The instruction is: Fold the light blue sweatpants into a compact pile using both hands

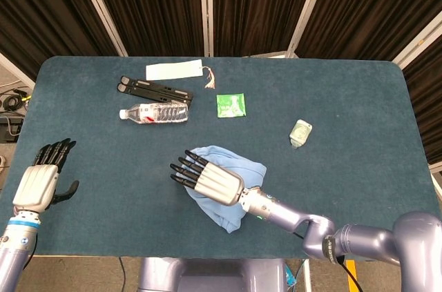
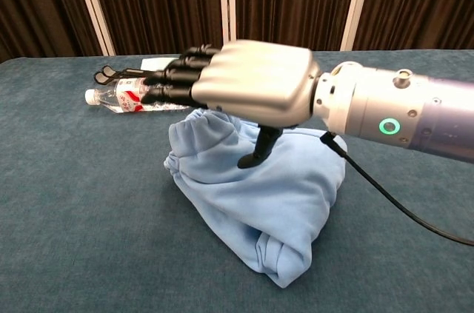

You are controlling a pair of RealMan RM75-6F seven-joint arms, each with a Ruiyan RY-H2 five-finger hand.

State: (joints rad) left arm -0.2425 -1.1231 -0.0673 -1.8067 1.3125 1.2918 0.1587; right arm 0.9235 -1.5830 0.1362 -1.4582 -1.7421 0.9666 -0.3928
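Observation:
The light blue sweatpants [image 1: 238,168] [image 2: 274,194] lie bunched in a small folded heap near the table's front middle. My right hand [image 1: 207,178] [image 2: 237,83] hovers flat just above the heap, palm down, fingers stretched out to the left and holding nothing; in the chest view its thumb hangs down close to the cloth. My left hand [image 1: 43,178] hovers over the table's front left edge, far from the pants, fingers extended and empty. The chest view does not show the left hand.
A plastic water bottle [image 1: 155,113] [image 2: 118,100], a black folding stand [image 1: 155,90], a white paper tag [image 1: 174,70], a green packet [image 1: 230,105] and a small pale green pouch [image 1: 300,133] lie further back on the blue table [image 1: 359,99].

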